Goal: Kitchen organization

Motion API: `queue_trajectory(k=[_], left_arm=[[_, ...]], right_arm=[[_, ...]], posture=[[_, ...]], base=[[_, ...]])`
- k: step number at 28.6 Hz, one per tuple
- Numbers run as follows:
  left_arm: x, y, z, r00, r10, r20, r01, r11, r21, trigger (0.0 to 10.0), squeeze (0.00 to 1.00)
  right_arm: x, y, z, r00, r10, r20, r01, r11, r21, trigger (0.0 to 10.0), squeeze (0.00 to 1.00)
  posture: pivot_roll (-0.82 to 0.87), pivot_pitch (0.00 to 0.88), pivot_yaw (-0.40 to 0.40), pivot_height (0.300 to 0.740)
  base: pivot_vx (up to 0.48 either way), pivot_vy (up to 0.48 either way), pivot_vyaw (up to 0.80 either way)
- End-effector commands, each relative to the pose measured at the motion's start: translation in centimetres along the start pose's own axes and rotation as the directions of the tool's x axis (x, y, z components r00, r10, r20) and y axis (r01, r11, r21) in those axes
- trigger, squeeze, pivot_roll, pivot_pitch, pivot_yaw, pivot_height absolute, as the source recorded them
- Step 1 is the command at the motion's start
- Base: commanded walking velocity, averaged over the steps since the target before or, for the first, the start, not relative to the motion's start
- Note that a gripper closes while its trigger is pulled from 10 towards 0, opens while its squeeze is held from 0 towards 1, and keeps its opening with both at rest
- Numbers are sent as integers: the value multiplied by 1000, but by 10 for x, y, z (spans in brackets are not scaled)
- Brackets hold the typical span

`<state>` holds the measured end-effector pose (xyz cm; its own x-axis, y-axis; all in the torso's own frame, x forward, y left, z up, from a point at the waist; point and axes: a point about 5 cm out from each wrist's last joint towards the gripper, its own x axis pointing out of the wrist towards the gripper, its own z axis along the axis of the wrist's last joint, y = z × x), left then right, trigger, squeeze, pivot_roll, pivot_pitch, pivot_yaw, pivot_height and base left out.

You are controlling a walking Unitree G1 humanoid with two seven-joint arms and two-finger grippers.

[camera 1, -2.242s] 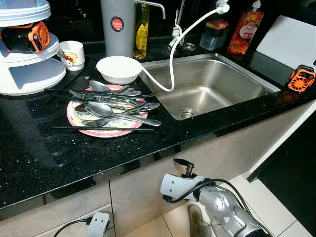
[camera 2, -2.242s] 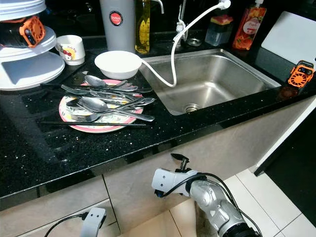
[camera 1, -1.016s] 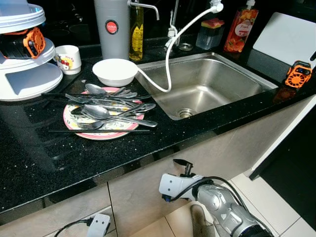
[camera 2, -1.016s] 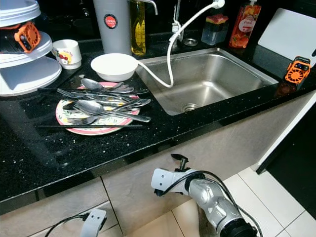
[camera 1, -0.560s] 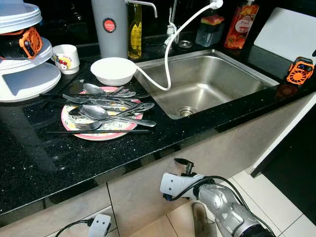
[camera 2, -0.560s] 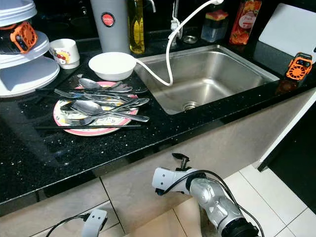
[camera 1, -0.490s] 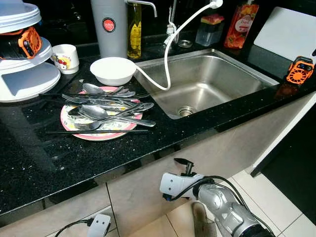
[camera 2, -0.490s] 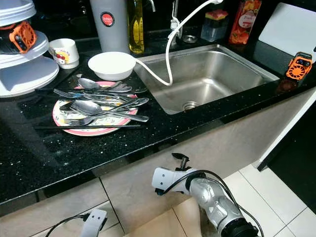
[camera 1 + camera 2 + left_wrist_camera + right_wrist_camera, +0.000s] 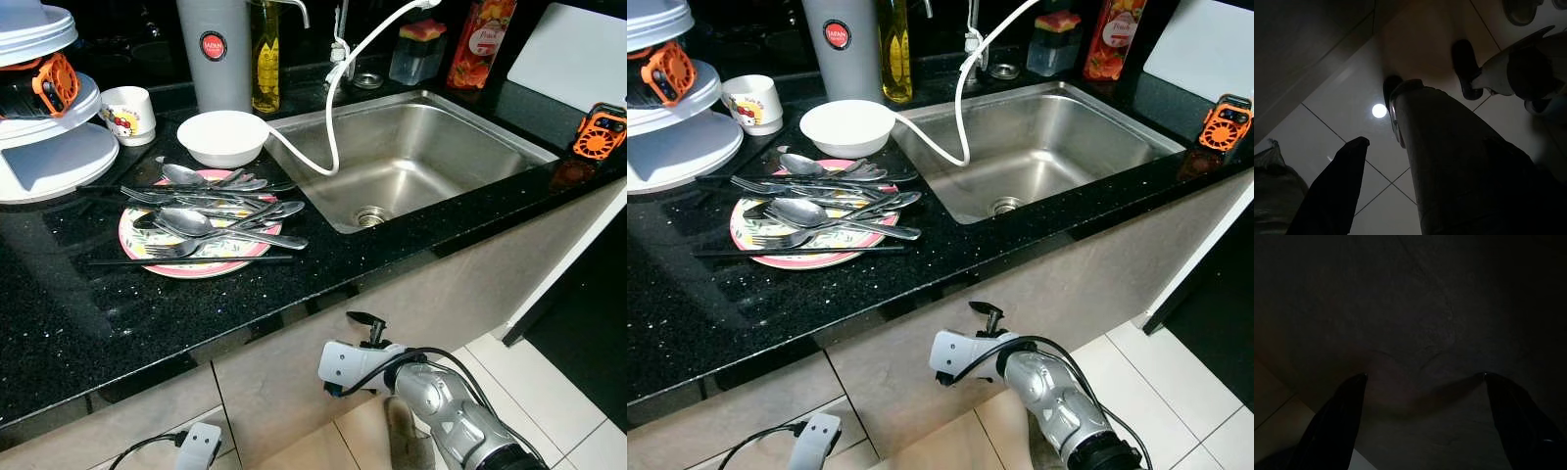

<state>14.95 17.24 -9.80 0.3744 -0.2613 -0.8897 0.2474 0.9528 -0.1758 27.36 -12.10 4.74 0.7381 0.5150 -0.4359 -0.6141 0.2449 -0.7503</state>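
Both arms hung low before the black surface (image 9: 88,323). The right gripper (image 9: 1422,382) had its jaws apart; the left gripper's (image 9: 1347,161) jaws I could not tell. Loose cutlery (image 9: 211,211) lay heaped on the pink plate (image 9: 181,266), left of the sink (image 9: 490,132); a careless reach might scatter it.

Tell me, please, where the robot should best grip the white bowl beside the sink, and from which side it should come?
Grip the white bowl at its rim, one finger inside and one outside, coming from above. It stands upright with its mouth open, and looks too broad to span. The left rim is probably best: the white hose passes close on its sink side, and the plate of cutlery lies in front.
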Motion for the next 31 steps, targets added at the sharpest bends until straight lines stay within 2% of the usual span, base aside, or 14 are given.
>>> queue_trajectory(k=[1, 11, 16, 23, 31], left_arm=[[0, -1, -4, 1000, -8, -19, 8, 1000, 10, 10000, 0], [0, -2, -3, 1000, -11, -20, 11, 1000, 25, 10000, 0], [1, -3, -3, 1000, -14, -19, 14, 1000, 24, 10000, 0], [1, -5, -10, 1000, -14, -17, 13, 1000, -16, 10000, 0], [0, -5, -12, 1000, -18, -15, 18, 999, -31, 10000, 0]], right_arm=[[0, 3, -2, 1000, 2, -11, -2, 1000, 9, 10000, 0], [2, 3, -2, 1000, 4, -11, -4, 1000, 13, 10000, 0], [1, 4, -3, 1000, 5, -11, -5, 1000, 20, 10000, 0], [-4, 7, -2, 1000, 1, -2, -1, 1000, 24, 10000, 0], [-6, 9, 1, 1000, -26, 8, 26, 1000, 14, 10000, 0]], posture=[[-98, 41, -14, 740], [-98, 28, -15, 740], [-103, 33, -47, 740], [-88, 73, -78, 740], [-102, 61, -72, 740]], base=[[0, 0, 0], [0, 0, 0], [0, 0, 0], [0, 0, 0], [0, 0, 0]])
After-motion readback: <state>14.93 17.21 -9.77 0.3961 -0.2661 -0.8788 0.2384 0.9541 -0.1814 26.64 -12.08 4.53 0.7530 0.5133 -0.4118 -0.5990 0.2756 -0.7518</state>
